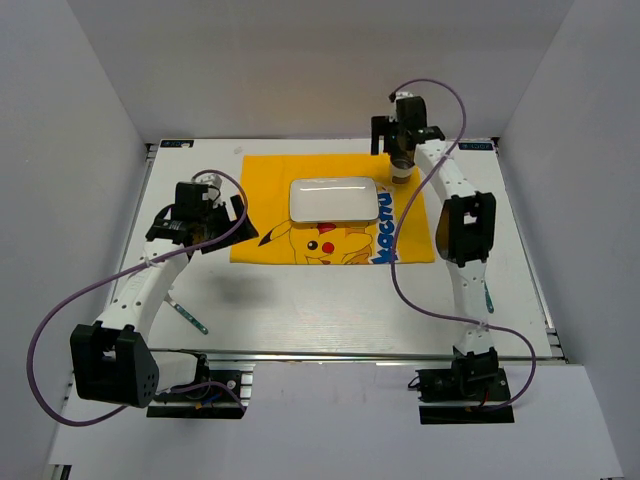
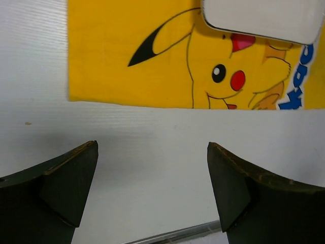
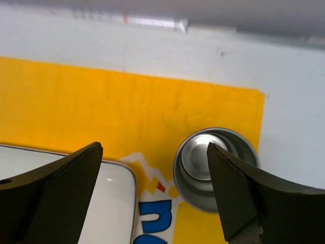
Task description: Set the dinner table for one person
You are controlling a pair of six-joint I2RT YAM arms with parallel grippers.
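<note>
1. White panels wall in the tabletop (image 1: 330, 310), which serves as the dinner table. It runs from the arm bases to the far rail and carries a yellow cartoon mat (image 1: 265, 175) with a white plate (image 1: 333, 200) on it.
2. The right gripper (image 3: 155, 152), spread wide and holding nothing, hangs over the mat's far right corner. A metal cup (image 3: 205, 162) stands upright there, just beside the plate. One finger overlaps the cup's rim in the wrist view; whether it touches cannot be told.
3. The left gripper (image 2: 152, 147), likewise spread and empty, hovers over bare tabletop near the mat's near left corner.
4. A slim utensil (image 1: 187, 313) lies on the tabletop beside the left arm, well apart from the mat.
5. The cup looks to be the step in hand. Doing it well likely means moving the right gripper straight up or down, so neither finger clips the rim, tips the cup or drags the cloth.
6. Cutlery appears to be what remains. The thin handle would call for a low, square pinch across it.
</note>
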